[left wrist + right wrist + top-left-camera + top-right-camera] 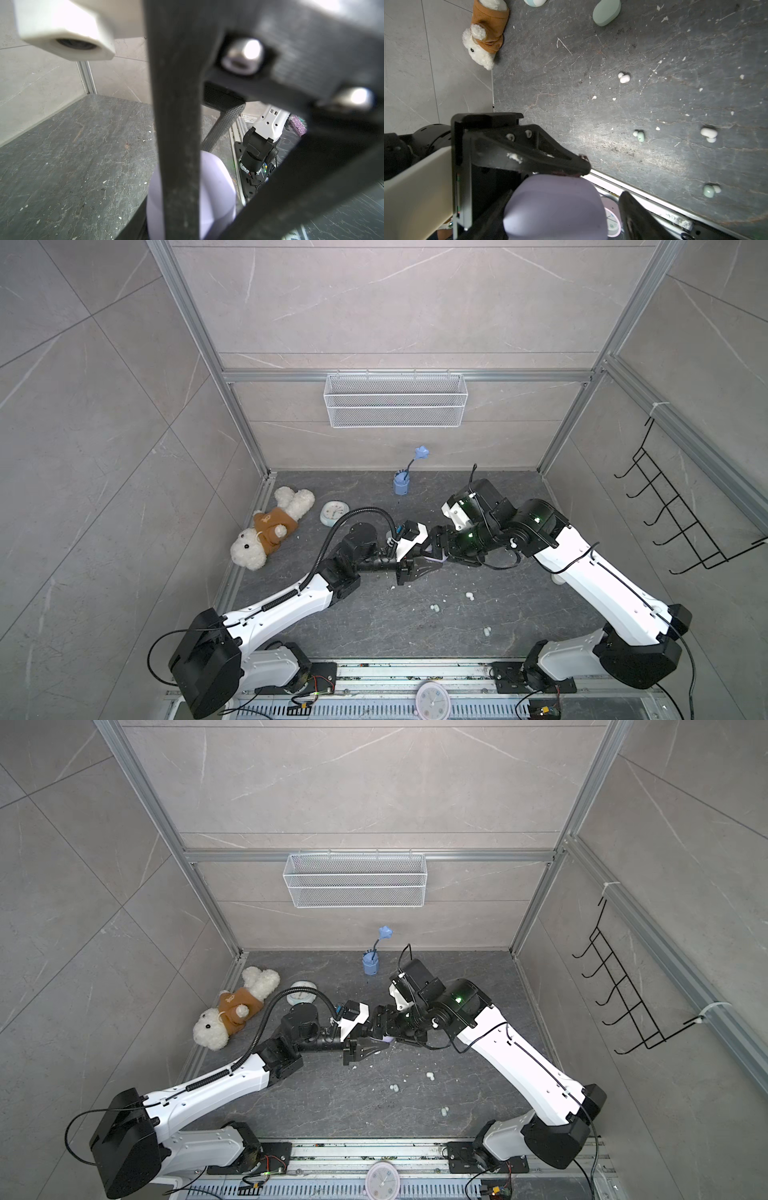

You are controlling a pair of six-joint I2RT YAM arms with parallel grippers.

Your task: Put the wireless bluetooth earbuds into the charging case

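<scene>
Clamping the lavender case (554, 205), the left gripper (382, 1046) is shut tight on it, while the right gripper (437, 549) is spread wide around it. Earbuds (624, 78) lie scattered on the table (591, 114). The lid is best prised gently, with the case held steady.

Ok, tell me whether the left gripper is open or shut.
Shut on the lavender case: the left gripper presses against the case's side in the right wrist view.

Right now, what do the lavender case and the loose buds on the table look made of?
The lavender case looks like smooth matte plastic: soft, even sheen. The loose earbuds look like hard, fairly glossy plastic: small bright highlights on rounded shells.
</scene>
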